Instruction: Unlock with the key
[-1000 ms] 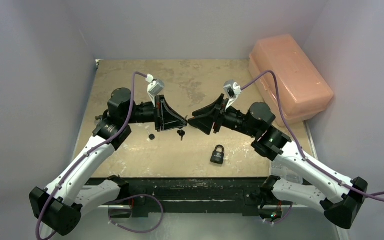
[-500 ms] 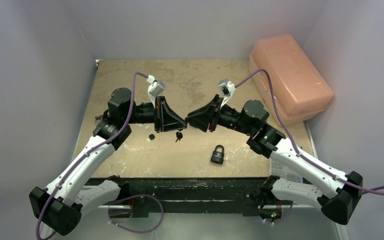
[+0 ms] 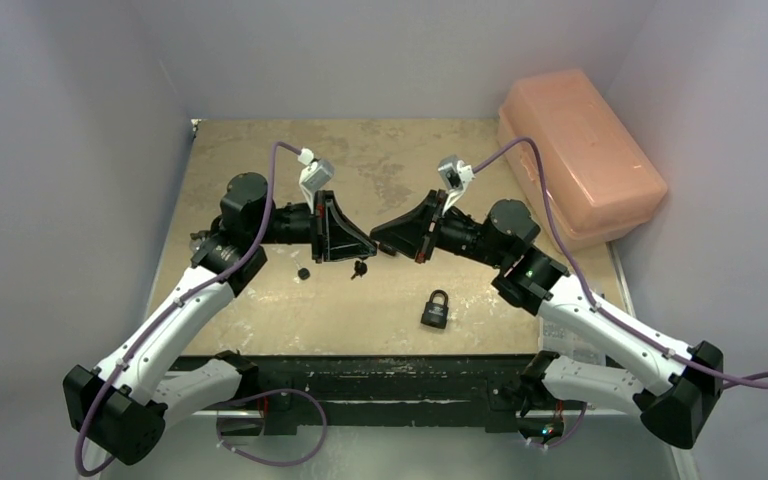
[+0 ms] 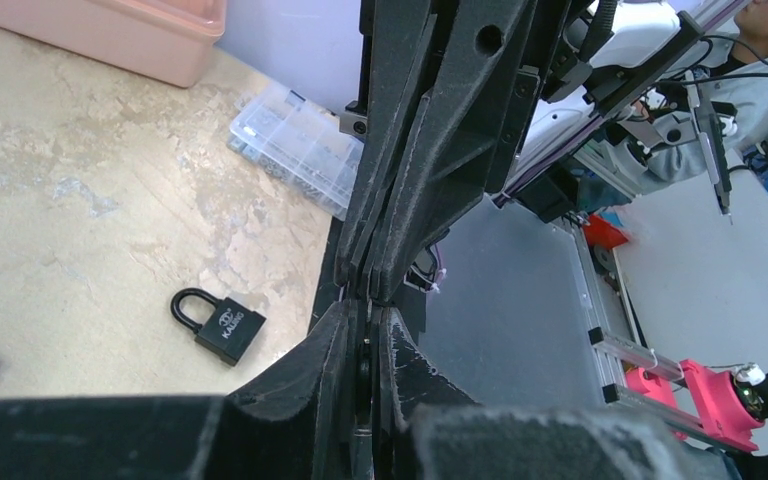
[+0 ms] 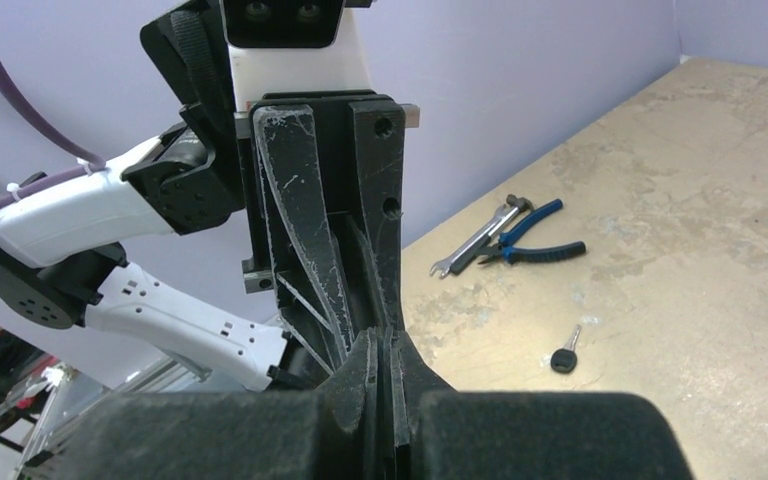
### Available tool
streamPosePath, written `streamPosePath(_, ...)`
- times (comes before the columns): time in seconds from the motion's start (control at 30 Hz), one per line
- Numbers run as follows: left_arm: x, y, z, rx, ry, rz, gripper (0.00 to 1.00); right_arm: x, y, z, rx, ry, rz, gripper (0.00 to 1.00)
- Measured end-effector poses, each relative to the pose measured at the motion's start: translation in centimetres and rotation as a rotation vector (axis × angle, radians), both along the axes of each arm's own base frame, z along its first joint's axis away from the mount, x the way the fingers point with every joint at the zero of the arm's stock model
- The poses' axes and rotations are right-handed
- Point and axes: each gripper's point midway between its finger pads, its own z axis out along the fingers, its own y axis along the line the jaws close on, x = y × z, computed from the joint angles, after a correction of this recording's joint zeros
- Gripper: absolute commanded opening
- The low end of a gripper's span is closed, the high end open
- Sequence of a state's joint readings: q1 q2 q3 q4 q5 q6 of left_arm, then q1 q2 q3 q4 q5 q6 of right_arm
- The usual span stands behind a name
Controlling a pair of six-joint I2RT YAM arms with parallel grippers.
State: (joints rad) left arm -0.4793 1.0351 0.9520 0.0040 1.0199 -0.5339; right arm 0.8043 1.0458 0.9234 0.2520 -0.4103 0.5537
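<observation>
Pale lavender walls close in a mottled beige tabletop (image 3: 260,300) on three sides, and a salmon-pink lidded plastic box (image 3: 580,150) fills its far right corner, pressed against the right wall. Over the middle of the surface the left gripper (image 3: 369,247) and the right gripper (image 3: 377,238) meet tip to tip, each with its jaws pressed together. A small dark key (image 3: 360,268) sits just below that meeting point; the pictures do not show whether either gripper pinches it. The black padlock with a closed black shackle (image 3: 436,308) lies flat, apart from both grippers, to the right of their tips and nearer the table's front edge (image 3: 380,356). A loose silver key with a black head (image 5: 563,355) lies on the left part of the table, with blue-handled pliers (image 5: 530,235) and a small steel wrench (image 5: 480,240) farther toward the left wall. The widest open surface lies beyond the grippers, toward the back wall.
</observation>
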Motion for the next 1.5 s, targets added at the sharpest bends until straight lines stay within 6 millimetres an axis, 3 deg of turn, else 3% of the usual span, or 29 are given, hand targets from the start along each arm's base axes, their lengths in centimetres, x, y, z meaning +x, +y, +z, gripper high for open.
streamPosePath(0.13, 0.0, 0.0, 0.1, -0.003, 0.001, 0.001, 0.01, -0.3, -0.2, 0.0, 0.009, -0.006, 0.003, 0.0)
streamPosePath(0.17, 0.0, -0.1, 0.1, -0.004, 0.0, -0.002, 0.07, -0.3, -0.3, 0.1, 0.011, -0.008, 0.004, 0.0)
streamPosePath(0.27, 0.0, -0.3, 0.4, -0.015, 0.0, -0.006, 0.48, -0.5, -0.5, 0.4, 0.025, -0.016, 0.004, 0.0)
streamPosePath(0.3, 0.2, -0.4, 0.4, -0.017, -0.001, -0.003, 0.55, -0.7, -0.6, 0.5, 0.031, -0.016, 0.005, 0.0)
streamPosePath(0.4, 0.9, -0.5, 0.3, -0.02, 0.015, 0.019, 0.7, -1.1, -0.9, 0.9, 0.048, -0.018, 0.006, 0.0)
streamPosePath(0.47, 1.1, -0.6, 0.3, -0.022, 0.021, 0.032, 0.74, -1.2, -1.1, 1.3, 0.06, -0.018, 0.003, 0.0)
streamPosePath(0.63, 1.3, -0.3, 0.8, -0.053, -0.009, 0.078, 0.74, -1.0, -1.6, 2.1, 0.09, -0.002, -0.032, 0.0)
streamPosePath(0.93, 0.6, 0.6, 0.6, -0.218, 0.009, 0.16, 0.57, -0.3, -2.0, 2.9, 0.141, 0.057, -0.081, 0.0)
streamPosePath(1.23, 1.0, 0.8, 2.0, -0.283, 0.008, 0.196, 0.58, -0.2, -1.9, 3.4, 0.168, 0.068, -0.079, 0.0)
streamPosePath(1.4, 0.9, 1.0, 2.4, -0.291, 0.0, 0.206, 0.42, -0.1, -1.8, 3.2, 0.173, 0.076, -0.081, 0.0)
streamPosePath(1.5, 0.9, 1.0, 2.3, -0.29, 0.002, 0.207, 0.4, -0.1, -1.9, 3.3, 0.18, 0.075, -0.082, 0.0)
